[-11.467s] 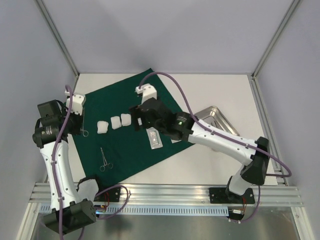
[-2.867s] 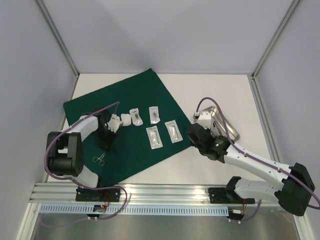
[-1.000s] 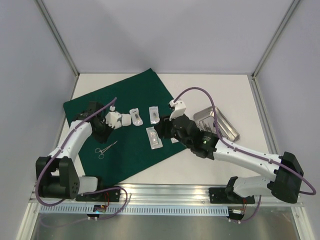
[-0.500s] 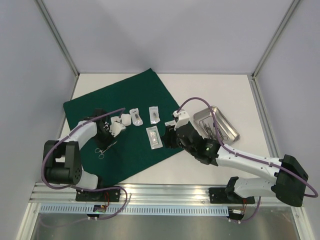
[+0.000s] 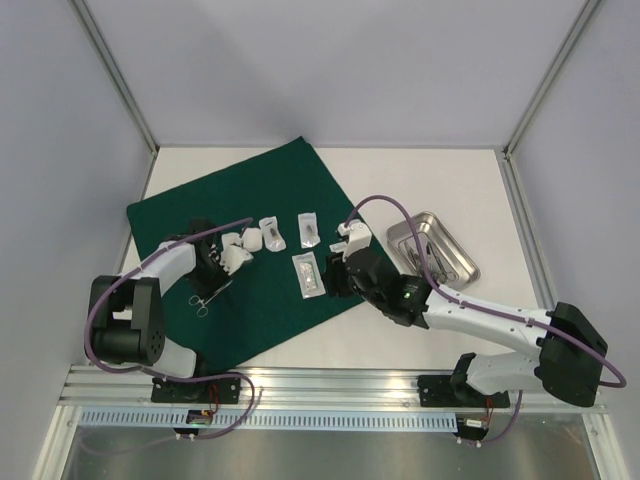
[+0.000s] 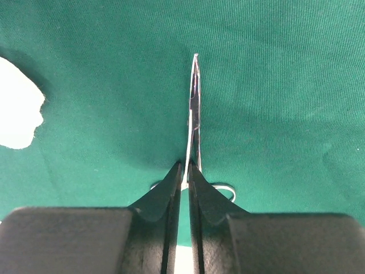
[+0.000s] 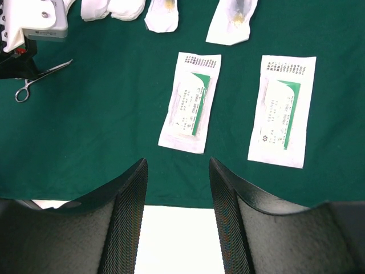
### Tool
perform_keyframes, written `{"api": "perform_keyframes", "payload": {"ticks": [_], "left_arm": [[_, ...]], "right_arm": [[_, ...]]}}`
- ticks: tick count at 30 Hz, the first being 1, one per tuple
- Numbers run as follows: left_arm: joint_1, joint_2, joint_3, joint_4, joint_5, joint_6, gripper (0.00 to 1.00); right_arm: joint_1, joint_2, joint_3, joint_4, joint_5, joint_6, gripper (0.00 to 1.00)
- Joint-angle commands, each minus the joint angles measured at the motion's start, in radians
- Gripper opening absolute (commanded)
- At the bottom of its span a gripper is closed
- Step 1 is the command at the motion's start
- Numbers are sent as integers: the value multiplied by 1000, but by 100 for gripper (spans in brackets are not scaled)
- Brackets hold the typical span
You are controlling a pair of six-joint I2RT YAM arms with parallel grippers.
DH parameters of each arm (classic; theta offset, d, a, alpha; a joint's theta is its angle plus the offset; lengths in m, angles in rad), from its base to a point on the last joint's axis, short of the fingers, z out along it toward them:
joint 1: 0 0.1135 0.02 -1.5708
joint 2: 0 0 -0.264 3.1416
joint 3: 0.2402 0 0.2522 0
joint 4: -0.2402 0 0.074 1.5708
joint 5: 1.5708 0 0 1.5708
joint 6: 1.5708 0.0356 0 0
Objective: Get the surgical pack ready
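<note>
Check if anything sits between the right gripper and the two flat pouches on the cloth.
Nothing visible does. The right gripper, fingers open, hangs over the green cloth's near edge, only bare cloth before both pouches. The forceps lie off to the side, in the left gripper.

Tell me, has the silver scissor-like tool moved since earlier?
Yes. The silver scissor-like tool has shifted up the dark green cloth, toward the white gauze squares, and turned diagonal.
</note>
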Motion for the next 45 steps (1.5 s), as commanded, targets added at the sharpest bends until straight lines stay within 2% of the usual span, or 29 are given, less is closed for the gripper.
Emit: {"api": "perform_keyframes", "payload": {"ticks": [1,8,14,17,20,24,38,41,43,45], "left_arm": [[3,38,-6,77,-7,29,17],[3,59,0,63,-12,53,22],[3,99,-11,79,-15,55,22],[3,125,15,69,-26,38,17],[3,142,37,41,-19,35,0],[3,122,38,14,36,13,0],[3,-134,138,-34,102,-233,0],[3,-207,204,-69,137,-316,0],[3,-268,267,-83,157,-376,0],[3,-304,334,-104,166,-413,0]], "right_arm": [[3,10,61,10,0,-18,50],[3,1,76,-23,-3,-10,50],[3,-12,61,-27,21,11,50],[4,-12,65,-28,21,6,50],[3,-10,76,-42,30,-1,50],[3,-25,75,-51,41,0,50],[27,2,94,4,-5,51,49],[32,60,125,101,-65,68,52],[38,111,200,186,-121,63,61],[41,204,287,267,-160,71,65]]}}
